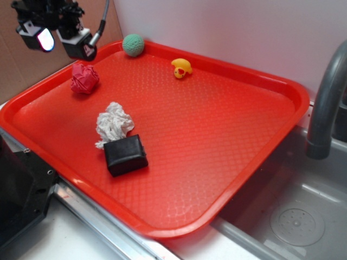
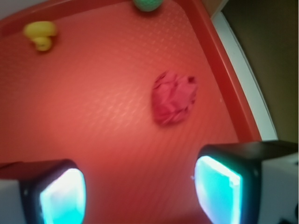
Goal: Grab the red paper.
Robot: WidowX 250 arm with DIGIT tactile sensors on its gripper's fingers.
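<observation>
A big red tray (image 1: pixel 260 135) is lying across a grey sink (image 1: pixel 303 216), with a pale wall behind and a grey faucet (image 1: pixel 325 114) curving up at the right. You are looking at the gripper (image 1: pixel 62 40) hanging above the tray's far left corner, its two pads (image 2: pixel 217 189) standing wide apart with nothing between them (their faces are glowing bluish in the wrist view). The red paper (image 1: pixel 84 79) is sitting on the tray just below and beside the gripper, apart from the pads, close to the left rim. In the wrist view that rim is running diagonally just right of the wad, leaving less room on that side, while open tray floor is spreading to the left. Farther out, the green ball (image 1: pixel 133 45) is resting against the back rim and a yellow duck (image 1: pixel 181 67) is lying near it. Only the exterior view is showing you the white paper wad (image 1: pixel 114 123) and the black block (image 1: pixel 126 155) touching it, both toward the tray's near-left part.
</observation>
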